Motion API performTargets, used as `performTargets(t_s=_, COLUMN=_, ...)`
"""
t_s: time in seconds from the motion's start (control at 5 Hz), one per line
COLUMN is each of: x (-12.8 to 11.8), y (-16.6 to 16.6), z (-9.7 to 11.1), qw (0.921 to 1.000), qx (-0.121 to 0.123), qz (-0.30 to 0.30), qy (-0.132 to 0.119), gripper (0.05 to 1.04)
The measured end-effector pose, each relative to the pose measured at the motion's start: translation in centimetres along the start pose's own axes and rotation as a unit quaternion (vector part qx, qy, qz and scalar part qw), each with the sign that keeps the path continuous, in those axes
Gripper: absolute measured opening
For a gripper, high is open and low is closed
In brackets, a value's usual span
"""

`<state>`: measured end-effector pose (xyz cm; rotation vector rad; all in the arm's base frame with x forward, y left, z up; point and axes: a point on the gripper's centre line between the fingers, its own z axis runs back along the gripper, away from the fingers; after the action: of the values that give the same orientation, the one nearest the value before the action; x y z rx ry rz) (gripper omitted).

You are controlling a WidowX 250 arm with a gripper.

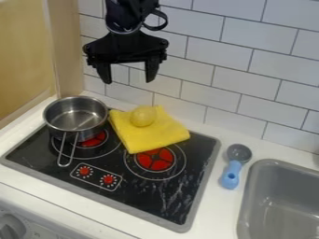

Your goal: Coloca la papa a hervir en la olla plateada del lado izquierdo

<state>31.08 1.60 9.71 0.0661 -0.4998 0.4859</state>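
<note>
The black two-finger gripper [128, 81] hangs above the rear of the black glass cooktop [149, 196], its fingers spread, nothing between them. Below, the round yellow potato [143, 116] sits on a folded yellow cloth [146, 136] (almost a colour match) at the cooktop's back. The silver metal pot [87, 131] stands on the cooktop's left rear. Right of the cooktop are a blue-handled grey scoop [232, 170] and, beyond, a grey sink [268, 196]; white wall tiles [243, 70] rise behind the cooktop.

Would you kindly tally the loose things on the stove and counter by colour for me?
Yellow: 2 (potato, cloth)
Silver: 1 (pot)
Blue and grey: 1 (scoop)
Total: 4
</note>
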Motion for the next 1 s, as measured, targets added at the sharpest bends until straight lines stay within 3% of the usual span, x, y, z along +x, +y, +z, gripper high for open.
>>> performTargets(t_s=0.2, x=-2.3, y=1.0, z=-1.1, qw=0.9990, qx=0.017, qz=-0.014, qy=0.039, gripper=0.999)
performTargets(t_s=0.4, x=-2.4, y=0.9, z=-1.6, qw=0.9893, qx=0.005, qz=-0.117, qy=0.087, gripper=0.999)
performTargets(t_s=0.6, x=-1.4, y=0.2, z=-1.7, qw=0.9761, qx=-0.008, qz=-0.196, qy=0.093, gripper=0.999)
performTargets(t_s=0.8, x=-1.1, y=-0.3, z=-2.5, qw=0.9464, qx=-0.021, qz=-0.294, qy=0.132, gripper=0.999)
performTargets(t_s=1.0, x=0.0, y=-1.2, z=-3.4, qw=0.9133, qx=-0.039, qz=-0.379, qy=0.143, gripper=0.999)
